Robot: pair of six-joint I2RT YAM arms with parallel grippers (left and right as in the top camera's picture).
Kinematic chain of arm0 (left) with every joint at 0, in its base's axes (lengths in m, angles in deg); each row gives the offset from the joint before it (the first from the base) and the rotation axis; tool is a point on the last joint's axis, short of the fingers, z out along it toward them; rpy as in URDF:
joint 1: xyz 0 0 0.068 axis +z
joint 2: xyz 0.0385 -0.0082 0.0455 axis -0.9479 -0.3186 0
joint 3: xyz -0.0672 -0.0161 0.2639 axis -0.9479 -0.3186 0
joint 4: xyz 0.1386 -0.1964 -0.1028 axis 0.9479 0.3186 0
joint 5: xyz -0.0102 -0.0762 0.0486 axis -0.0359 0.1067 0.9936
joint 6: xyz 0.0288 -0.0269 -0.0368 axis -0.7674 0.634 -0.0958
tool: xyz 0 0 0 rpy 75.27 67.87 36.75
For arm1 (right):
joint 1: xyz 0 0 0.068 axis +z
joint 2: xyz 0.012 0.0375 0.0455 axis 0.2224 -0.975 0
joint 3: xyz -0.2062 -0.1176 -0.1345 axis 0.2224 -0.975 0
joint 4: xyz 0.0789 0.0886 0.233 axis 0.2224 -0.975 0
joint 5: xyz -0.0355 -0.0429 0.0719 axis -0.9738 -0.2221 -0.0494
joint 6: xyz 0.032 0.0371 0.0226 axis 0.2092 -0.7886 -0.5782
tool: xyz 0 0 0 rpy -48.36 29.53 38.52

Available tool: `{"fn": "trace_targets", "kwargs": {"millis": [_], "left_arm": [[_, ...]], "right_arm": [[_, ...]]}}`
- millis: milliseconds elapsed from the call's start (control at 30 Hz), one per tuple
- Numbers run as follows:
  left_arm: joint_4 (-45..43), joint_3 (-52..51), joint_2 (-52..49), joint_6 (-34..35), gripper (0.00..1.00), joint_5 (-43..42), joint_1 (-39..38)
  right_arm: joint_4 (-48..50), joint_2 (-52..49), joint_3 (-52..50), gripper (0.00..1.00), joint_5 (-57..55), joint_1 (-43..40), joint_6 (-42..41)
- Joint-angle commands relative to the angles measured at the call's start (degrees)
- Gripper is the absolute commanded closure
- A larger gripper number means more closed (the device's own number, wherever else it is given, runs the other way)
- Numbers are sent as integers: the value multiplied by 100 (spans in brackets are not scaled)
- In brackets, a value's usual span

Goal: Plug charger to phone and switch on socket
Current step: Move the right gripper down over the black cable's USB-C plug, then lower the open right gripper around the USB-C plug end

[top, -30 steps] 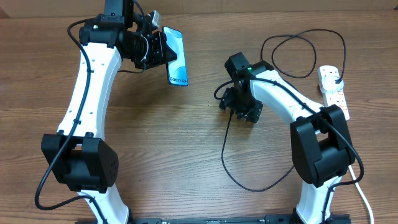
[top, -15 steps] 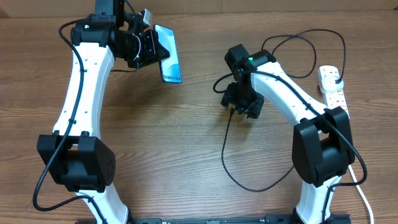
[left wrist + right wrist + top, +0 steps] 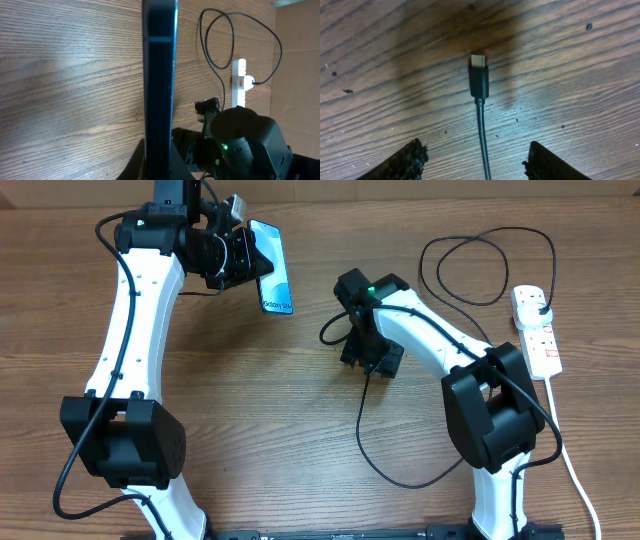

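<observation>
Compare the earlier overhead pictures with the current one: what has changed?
The right gripper slid toward the phone, open over the charger tip, gripping nothing. The left gripper carried the phone slightly left, still shut on it. The socket stayed put.

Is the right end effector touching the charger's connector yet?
Apart. The right wrist view shows a clear gap on each side between the charger and the fingers of the right end effector.

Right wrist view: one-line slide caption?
Open right gripper straddles the charger cable, with the connector tip lying free on the wooden table ahead of the fingers.
</observation>
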Motion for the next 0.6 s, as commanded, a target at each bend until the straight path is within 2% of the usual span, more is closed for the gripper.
{"fn": "trace_targets", "kwargs": {"millis": [0,233,567], "left_arm": [[-37,114,28,31,96,-118,7],[-44,114,31,11,96,-116,7],[-57,114,28,13,96,-116,7]], "right_arm": [[17,-24,7,39,-313,-50,-157],[197,-28,-238,51,-125,-238,-109],[492,-28,-238,50,11,-245,107]]}}
